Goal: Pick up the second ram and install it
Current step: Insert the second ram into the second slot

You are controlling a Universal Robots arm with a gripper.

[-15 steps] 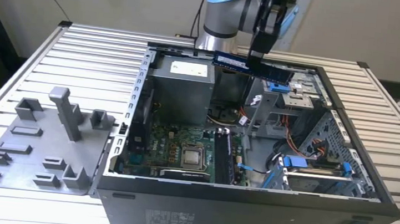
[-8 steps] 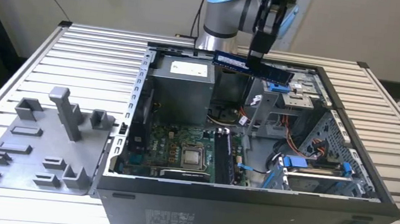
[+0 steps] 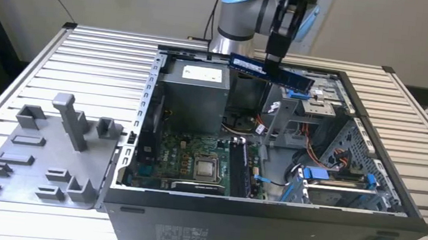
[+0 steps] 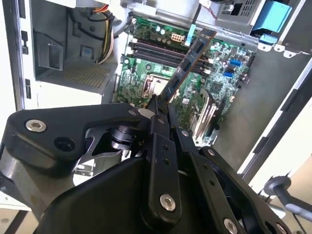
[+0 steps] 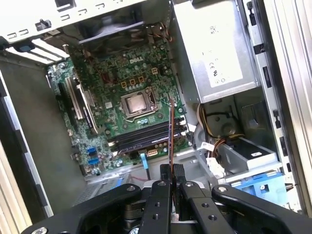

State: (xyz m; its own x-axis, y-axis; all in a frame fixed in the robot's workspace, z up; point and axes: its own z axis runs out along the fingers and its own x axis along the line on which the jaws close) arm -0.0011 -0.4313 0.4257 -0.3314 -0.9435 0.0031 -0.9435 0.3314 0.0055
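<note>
**Second ram (image 3: pixel 271 71) held by gripper (image 3: pixel 273 59) above open case**

The second ram is gripped between the jaws, which are drawn in narrow on its long edge near the middle of the stick. In the exterior view it is seen in the air, sloping down toward the exterior view's right, over the far part of the computer case (image 3: pixel 267 221) and apart from everything inside it. In both wrist views the stick is seen reaching out from the fingertips (image 4: pixel 157 108) toward the motherboard (image 5: pixel 122 78) below, with no contact made.

Under the stick, the black memory slots (image 5: pixel 141 139) are seen lying side by side, just beside the processor socket (image 5: pixel 136 105). The grey power supply (image 3: pixel 193 88) is mounted in the far corner of the case, and blue drive-bay clips (image 3: pixel 327 175) are noted at the exterior view's right.

Beside the case, at the exterior view's left, a grey fixture tray (image 3: pixel 35 155) is set on the slatted table (image 3: pixel 86 47).
</note>
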